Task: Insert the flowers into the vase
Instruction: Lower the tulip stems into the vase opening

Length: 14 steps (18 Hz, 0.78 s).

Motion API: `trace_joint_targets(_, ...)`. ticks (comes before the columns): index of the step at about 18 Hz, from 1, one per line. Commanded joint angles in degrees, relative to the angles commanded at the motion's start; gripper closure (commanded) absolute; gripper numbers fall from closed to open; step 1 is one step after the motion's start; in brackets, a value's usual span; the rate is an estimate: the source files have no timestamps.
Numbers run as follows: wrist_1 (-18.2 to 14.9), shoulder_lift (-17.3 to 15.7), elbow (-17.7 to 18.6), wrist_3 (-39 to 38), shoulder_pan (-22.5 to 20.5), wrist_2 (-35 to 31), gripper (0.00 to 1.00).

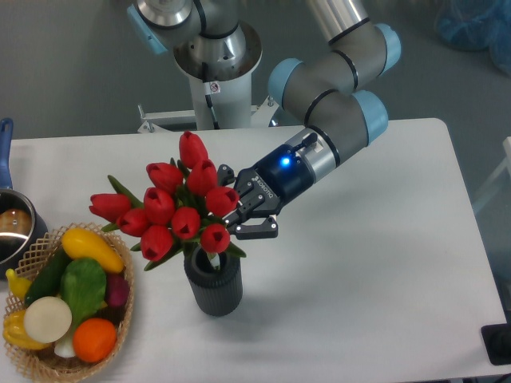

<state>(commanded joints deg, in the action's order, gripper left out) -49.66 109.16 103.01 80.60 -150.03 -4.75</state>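
Fixed camera view of the white counter. The bunch of red tulip buds with green leaves and stems stands tilted to the left, its pale stem end dipping into the round mouth of the small dark grey ribbed cylindrical vase, which stands upright near the middle of the counter. The black two-finger gripper of the grey-and-blue robot arm reaches in from the right, its fingers closed on the bunch just below the buds and just above the vase rim; a blue light glows on the wrist. At the near left edge, a woven wicker basket holds colourful vegetables. Beyond it, at the left margin, part of a metal pot with a blue handle is visible.
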Motion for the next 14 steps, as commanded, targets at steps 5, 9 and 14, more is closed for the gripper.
trace_joint_targets(5, -0.09, 0.00, 0.53, -0.09, 0.00, 0.00, 0.80)
trace_joint_targets(9, -0.09, 0.09, 1.14, 0.00, 0.00, 0.00, 0.80)
trace_joint_targets(14, -0.09, 0.88, 1.76, 0.09, -0.26, 0.00, 0.80)
